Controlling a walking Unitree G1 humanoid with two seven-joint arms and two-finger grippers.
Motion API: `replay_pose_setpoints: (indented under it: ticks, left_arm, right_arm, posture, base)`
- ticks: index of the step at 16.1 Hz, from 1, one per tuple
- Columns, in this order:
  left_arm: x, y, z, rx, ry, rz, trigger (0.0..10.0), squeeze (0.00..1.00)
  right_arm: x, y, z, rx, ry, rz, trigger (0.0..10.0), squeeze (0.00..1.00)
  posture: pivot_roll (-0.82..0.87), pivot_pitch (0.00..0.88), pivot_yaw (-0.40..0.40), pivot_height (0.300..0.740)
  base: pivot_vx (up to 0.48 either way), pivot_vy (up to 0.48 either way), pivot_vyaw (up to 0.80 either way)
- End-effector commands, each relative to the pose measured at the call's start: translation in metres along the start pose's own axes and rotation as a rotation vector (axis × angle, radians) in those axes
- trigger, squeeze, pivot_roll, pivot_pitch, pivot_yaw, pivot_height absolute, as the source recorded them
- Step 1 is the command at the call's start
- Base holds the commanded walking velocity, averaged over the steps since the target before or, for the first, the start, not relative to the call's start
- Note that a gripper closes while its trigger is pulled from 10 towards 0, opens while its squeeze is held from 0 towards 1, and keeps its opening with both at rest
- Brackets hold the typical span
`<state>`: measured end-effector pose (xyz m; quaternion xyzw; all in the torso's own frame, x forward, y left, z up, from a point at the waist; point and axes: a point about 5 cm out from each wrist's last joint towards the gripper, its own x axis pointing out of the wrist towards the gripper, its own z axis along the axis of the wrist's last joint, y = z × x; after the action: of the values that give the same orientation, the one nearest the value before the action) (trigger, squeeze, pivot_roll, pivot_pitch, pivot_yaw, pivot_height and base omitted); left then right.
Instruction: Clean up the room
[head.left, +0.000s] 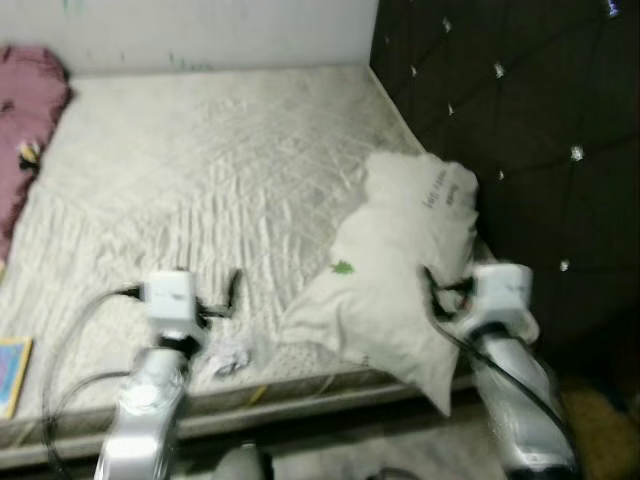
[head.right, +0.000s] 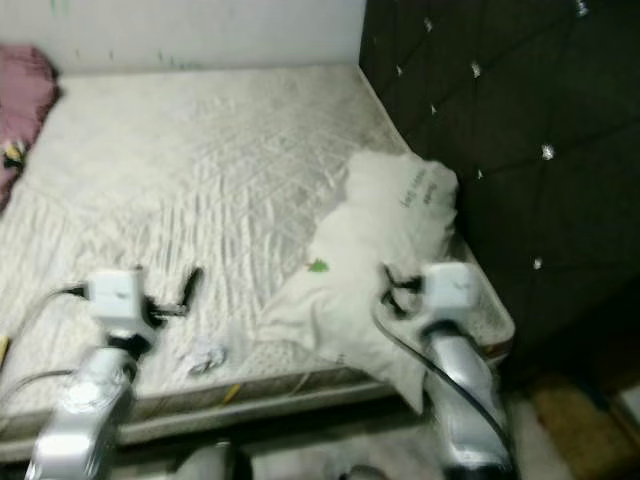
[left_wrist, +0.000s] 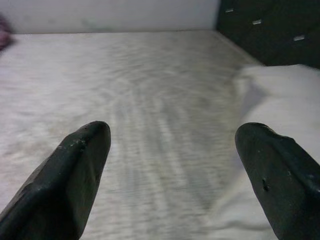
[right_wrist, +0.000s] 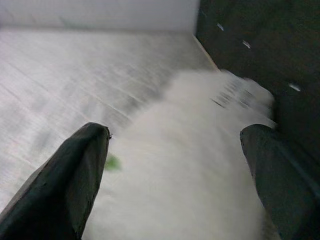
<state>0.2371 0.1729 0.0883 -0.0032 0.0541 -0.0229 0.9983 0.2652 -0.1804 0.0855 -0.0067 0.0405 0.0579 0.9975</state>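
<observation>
A white pillow (head.left: 400, 270) with a small green mark lies crooked at the bed's right side, against the headboard and hanging over the front edge. My right gripper (head.left: 435, 290) hovers at the pillow's near side, open, with the pillow (right_wrist: 190, 165) between and beyond its fingers. My left gripper (head.left: 230, 295) is open over the bare quilted mattress (head.left: 200, 160) near the front edge, holding nothing. A small crumpled white scrap (head.left: 230, 357) lies on the mattress just beside the left arm.
A dark tufted headboard (head.left: 520, 120) walls the right side. A pink blanket (head.left: 25, 110) is bunched at the bed's far left. A flat blue-and-yellow book (head.left: 12, 370) rests at the near left edge. A white wall stands beyond the bed.
</observation>
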Motion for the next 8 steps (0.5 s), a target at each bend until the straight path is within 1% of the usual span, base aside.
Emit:
replay_pose_setpoints:
  ticks: [1, 2, 3, 4, 5, 6, 7, 8]
  left_arm:
    - [0.0015, -0.0037, 0.0007, -0.007, 0.0, -0.01, 10.0, 0.0]
    - [0.0016, -0.0036, 0.0008, -0.008, -0.002, -0.014, 10.0, 0.0]
    - [0.0014, -0.0043, -0.0004, -0.028, 0.008, -0.028, 10.0, 0.0]
    - [0.0016, -0.0044, -0.0012, -0.045, 0.011, -0.033, 10.0, 0.0]
    - [0.0018, -0.003, -0.0019, -0.03, 0.009, -0.016, 10.0, 0.0]
    - [0.0022, -0.0032, -0.0025, -0.039, 0.009, -0.007, 10.0, 0.0]
    - [0.0033, -0.0034, -0.0029, -0.049, 0.011, -0.001, 10.0, 0.0]
    - [0.0053, -0.0039, -0.0021, -0.057, 0.012, -0.001, 10.0, 0.0]
  right_arm:
    - [-0.0053, -0.007, 0.0001, 0.021, 0.013, 0.014, 10.0, 0.0]
    - [-0.0062, -0.0057, 0.0037, 0.03, -0.015, 0.043, 10.0, 0.0]
    - [-0.0065, -0.0051, 0.0049, 0.034, -0.027, 0.048, 10.0, 0.0]
    - [-0.0052, -0.0063, 0.0032, 0.017, -0.015, 0.025, 10.0, 0.0]
    - [-0.0023, -0.0095, -0.0022, -0.014, 0.021, -0.033, 10.0, 0.0]
    - [-0.0017, -0.0111, -0.0038, -0.016, 0.021, -0.065, 10.0, 0.0]
    - [-0.0018, -0.0098, -0.0043, 0.085, 0.006, -0.077, 10.0, 0.0]
    - [-0.0011, -0.0121, -0.0035, 0.087, 0.01, -0.131, 10.0, 0.0]
  posture:
    - [0.03, 0.067, -0.022, 0.74]
    - [0.03, 0.062, -0.021, 0.74]
    - [0.03, 0.062, -0.021, 0.74]
    - [0.02, 0.066, -0.019, 0.74]
    - [0.02, 0.067, -0.018, 0.74]
    - [0.02, 0.067, -0.018, 0.74]
    - [0.02, 0.067, -0.018, 0.74]
    - [0.02, 0.065, -0.02, 0.74]
  base:
    - [0.0, 0.48, 0.0]
    - [0.0, 0.48, 0.0]
    - [0.0, 0.48, 0.0]
    - [0.0, 0.48, 0.0]
    - [0.0, 0.48, 0.0]
    - [0.0, 0.48, 0.0]
    - [0.0, 0.48, 0.0]
    - [0.0, 0.48, 0.0]
